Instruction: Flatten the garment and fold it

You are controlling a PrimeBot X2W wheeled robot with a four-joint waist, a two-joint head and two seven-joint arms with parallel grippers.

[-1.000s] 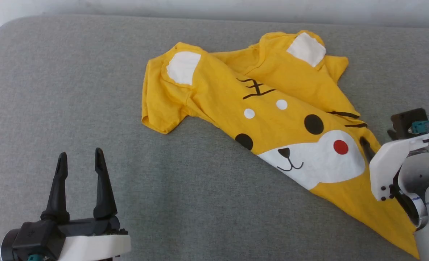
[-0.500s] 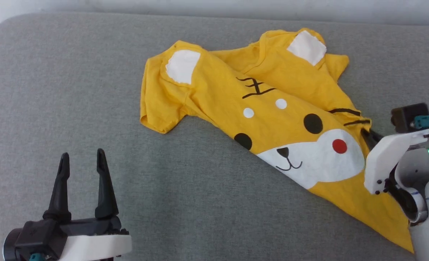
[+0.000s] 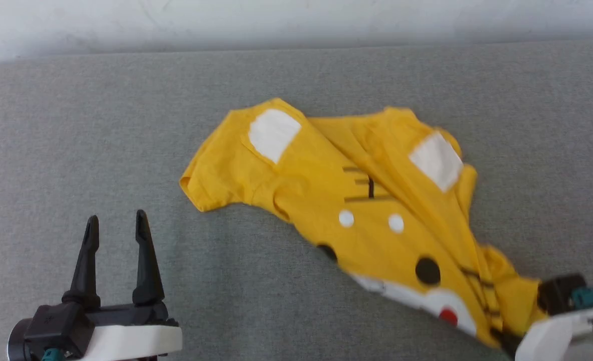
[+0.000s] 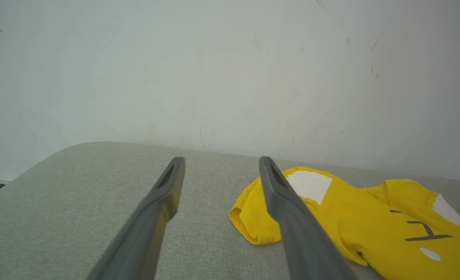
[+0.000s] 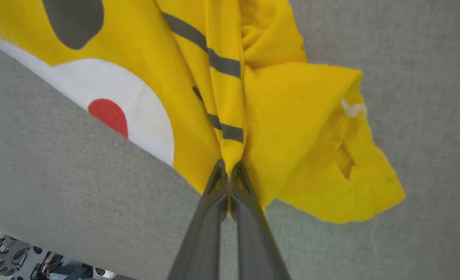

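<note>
On the grey fabric surface (image 3: 101, 125) the garment (image 3: 376, 220) lies bunched and slantwise, centre-right: your right pincer (image 5: 228, 171) is clamped on its striped fold (image 5: 224, 97) at the near-right edge, so pull low and steady to spread it, then bring your left pincer (image 3: 116, 219), open and empty, to the free sleeve (image 3: 198, 188).

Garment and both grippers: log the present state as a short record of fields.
garment: yellow T-shirt, rumpled, unfolded, animal-face print up
surface: grey fabric, the garment lies on it
left gripper: open, apart from the garment, holding nothing
right gripper: shut on a bunched fold of the garment by the black stripes
folding: not yet begun
</note>
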